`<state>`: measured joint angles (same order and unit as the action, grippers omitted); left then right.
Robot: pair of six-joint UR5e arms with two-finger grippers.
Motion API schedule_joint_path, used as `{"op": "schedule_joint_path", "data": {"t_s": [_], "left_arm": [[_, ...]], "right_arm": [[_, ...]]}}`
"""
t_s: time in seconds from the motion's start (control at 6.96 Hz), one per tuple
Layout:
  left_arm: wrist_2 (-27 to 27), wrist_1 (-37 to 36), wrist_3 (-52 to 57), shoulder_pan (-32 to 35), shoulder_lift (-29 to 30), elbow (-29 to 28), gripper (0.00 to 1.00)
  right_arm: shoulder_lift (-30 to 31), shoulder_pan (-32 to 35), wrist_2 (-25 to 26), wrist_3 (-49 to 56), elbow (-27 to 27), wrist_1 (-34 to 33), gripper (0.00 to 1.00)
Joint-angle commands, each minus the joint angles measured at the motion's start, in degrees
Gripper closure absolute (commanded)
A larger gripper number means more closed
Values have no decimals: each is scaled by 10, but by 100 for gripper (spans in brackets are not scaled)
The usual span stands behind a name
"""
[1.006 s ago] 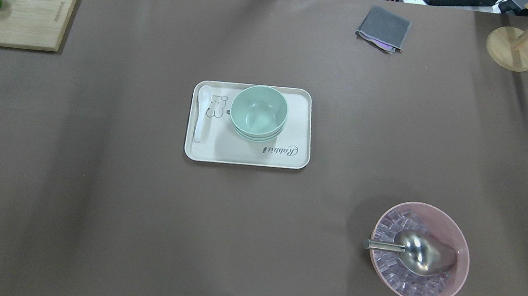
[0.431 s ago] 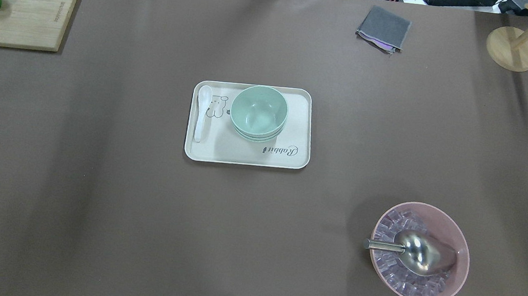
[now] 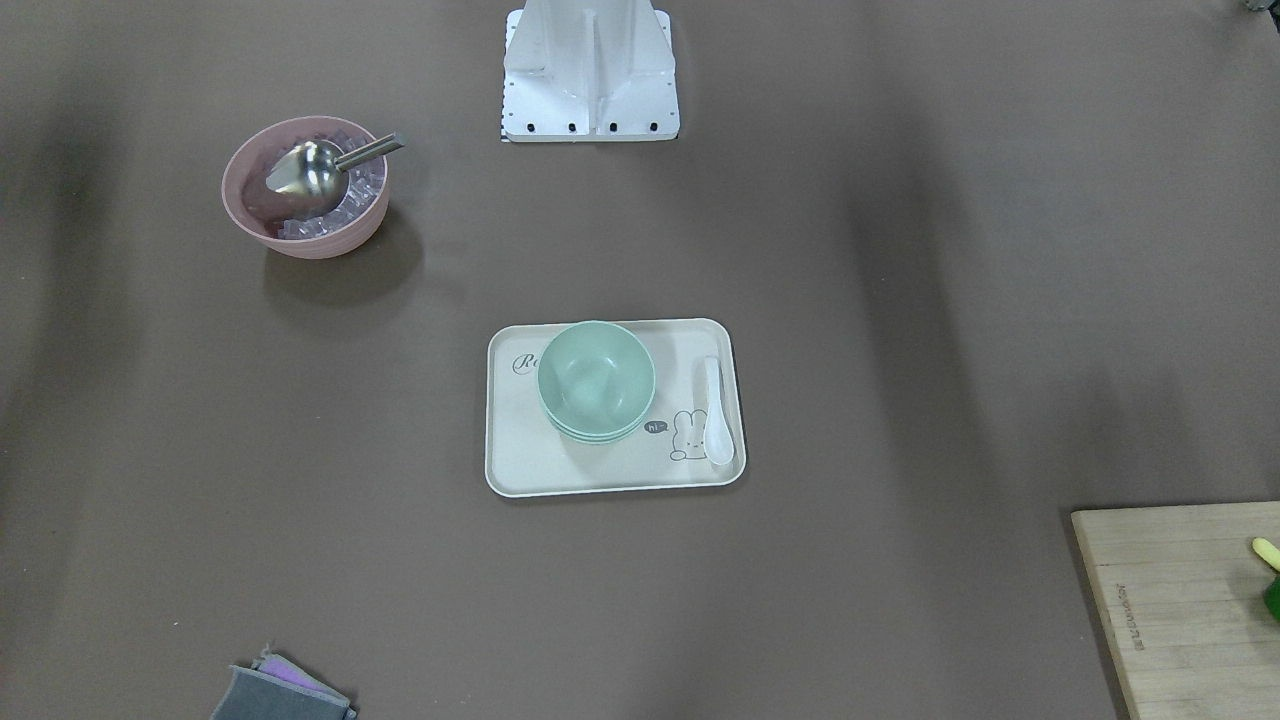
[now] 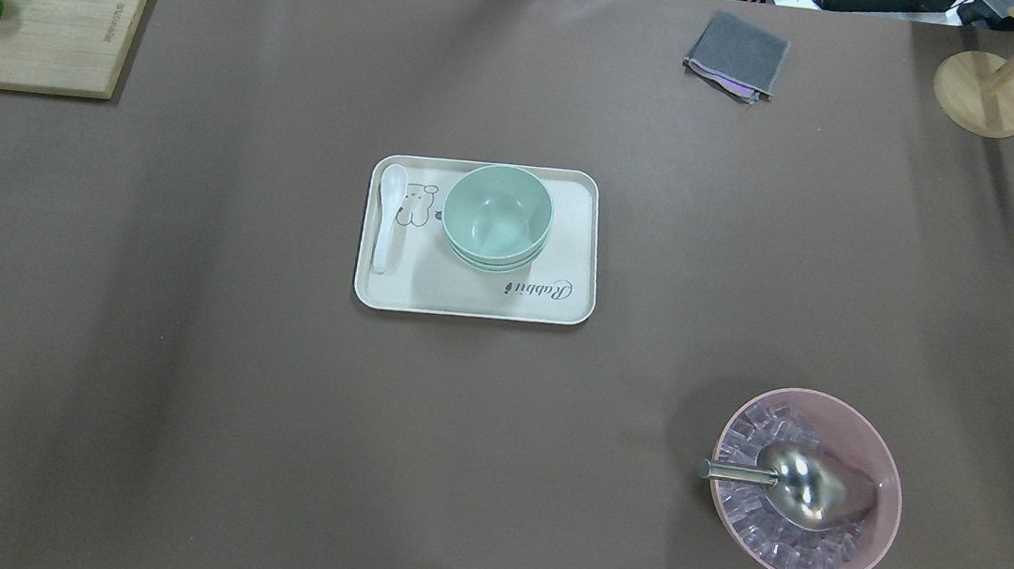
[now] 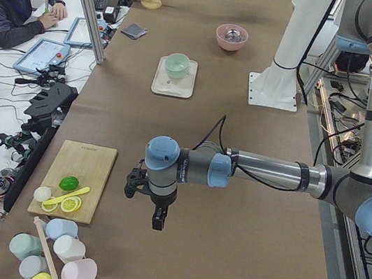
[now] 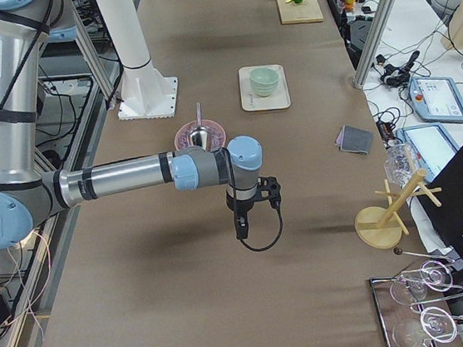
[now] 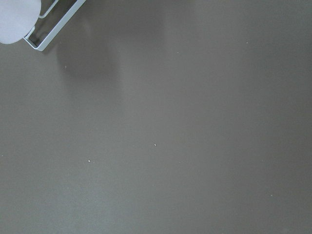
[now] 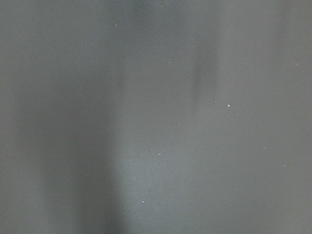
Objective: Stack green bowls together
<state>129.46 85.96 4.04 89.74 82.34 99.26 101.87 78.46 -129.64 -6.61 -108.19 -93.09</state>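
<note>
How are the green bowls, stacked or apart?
Stacked: the green bowls sit upright on the tray, one open bowl on top, two more rims stepped just below it.

Pink bowl (image 3: 330,240), metal scoop (image 4: 815,488), cream tray (image 4: 468,297), white spoon (image 4: 386,227), cutting board (image 4: 53,29)

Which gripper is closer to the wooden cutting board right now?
Left. The left gripper hangs right beside the cutting board; the right gripper is far off, beyond the tray and pink bowl.

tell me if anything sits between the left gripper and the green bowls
Nothing visible does. The left gripper hangs over bare table, and only open tabletop lies between it and the green bowls, nested on the tray.
</note>
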Motion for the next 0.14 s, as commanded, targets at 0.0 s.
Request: {"op": "schedule_joint_path", "data": {"t_s": [0.0], "left_arm": [[0,1,0,0,0,0,2]], "right_arm": [[-1,-1,0,-1,0,0,0]]}}
